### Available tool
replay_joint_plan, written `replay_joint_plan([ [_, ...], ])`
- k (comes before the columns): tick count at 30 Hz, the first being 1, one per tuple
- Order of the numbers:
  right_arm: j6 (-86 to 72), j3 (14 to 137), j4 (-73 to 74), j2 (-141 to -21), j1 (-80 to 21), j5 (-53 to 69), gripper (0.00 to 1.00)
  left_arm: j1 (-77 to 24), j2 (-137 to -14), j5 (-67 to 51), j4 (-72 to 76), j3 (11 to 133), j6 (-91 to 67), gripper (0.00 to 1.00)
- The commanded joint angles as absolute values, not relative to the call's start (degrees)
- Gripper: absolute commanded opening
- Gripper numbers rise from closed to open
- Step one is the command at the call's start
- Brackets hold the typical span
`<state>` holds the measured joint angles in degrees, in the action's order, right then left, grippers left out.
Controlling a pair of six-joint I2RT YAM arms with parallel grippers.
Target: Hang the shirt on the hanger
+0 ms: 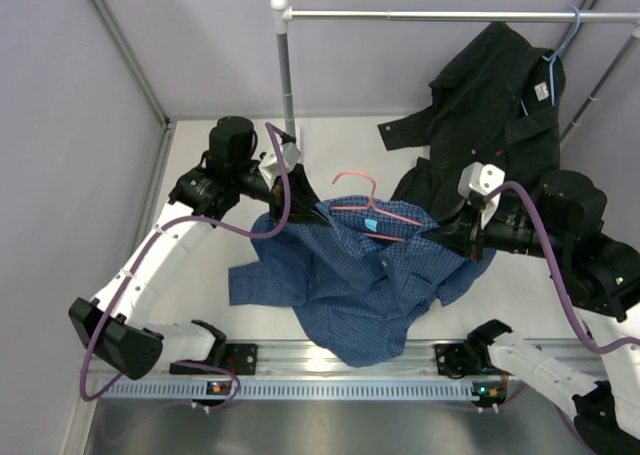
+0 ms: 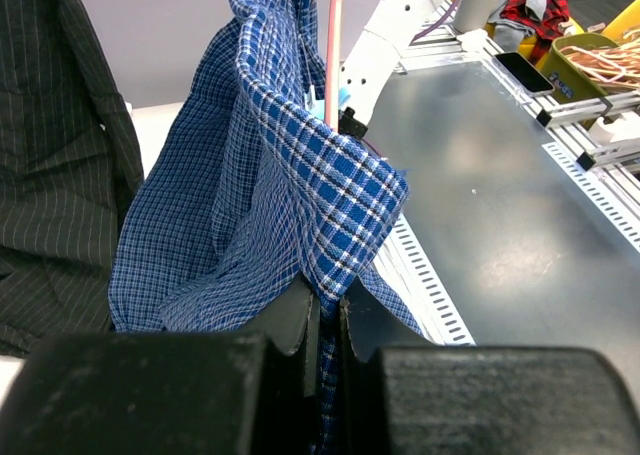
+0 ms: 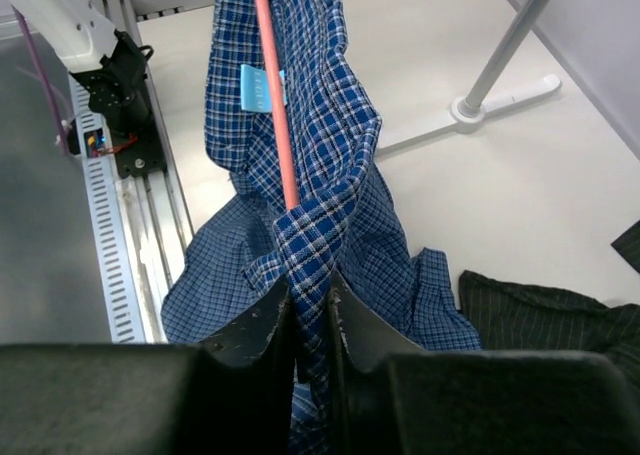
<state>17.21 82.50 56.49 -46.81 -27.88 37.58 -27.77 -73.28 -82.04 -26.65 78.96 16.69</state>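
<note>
The blue checked shirt point(image 1: 365, 275) hangs between my two grippers above the table, its lower part and one sleeve drooping toward the front rail. The pink-red wire hanger point(image 1: 372, 209) sits in the shirt's collar area, hook up. My left gripper point(image 1: 315, 213) is shut on the shirt's left shoulder fabric point(image 2: 335, 225). My right gripper point(image 1: 437, 237) is shut on the right shoulder fabric point(image 3: 320, 245). The hanger's wire runs into the shirt in the left wrist view point(image 2: 333, 45) and in the right wrist view point(image 3: 275, 95).
A black shirt point(image 1: 490, 115) hangs on a light blue hanger point(image 1: 560, 50) from the metal rail point(image 1: 440, 16) at the back right. The rail's post point(image 1: 286, 75) stands behind my left gripper. The aluminium front rail point(image 1: 330, 360) runs below the shirt.
</note>
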Motion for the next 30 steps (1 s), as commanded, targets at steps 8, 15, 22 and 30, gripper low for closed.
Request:
replay_joint_plan([
  [8, 15.7, 84.5, 52.0, -48.1, -25.1, 41.0, 0.77, -27.9, -72.4, -95.7, -25.0, 80.2, 18.6, 0.0],
  [15, 17.0, 86.0, 53.6, -51.1, -24.3, 43.9, 0.7, -28.2, -71.6, -95.8, -24.9, 79.8, 18.0, 0.0],
  [22, 19.1, 88.8, 56.1, -56.8, -22.9, 52.6, 0.59, -28.6, -70.9, -95.7, -24.9, 79.3, 18.2, 0.0],
  [30, 21.9, 85.8, 55.7, -53.2, -22.4, 52.8, 0.12, -28.6, -72.1, -95.7, -25.0, 80.0, 18.5, 0.0],
])
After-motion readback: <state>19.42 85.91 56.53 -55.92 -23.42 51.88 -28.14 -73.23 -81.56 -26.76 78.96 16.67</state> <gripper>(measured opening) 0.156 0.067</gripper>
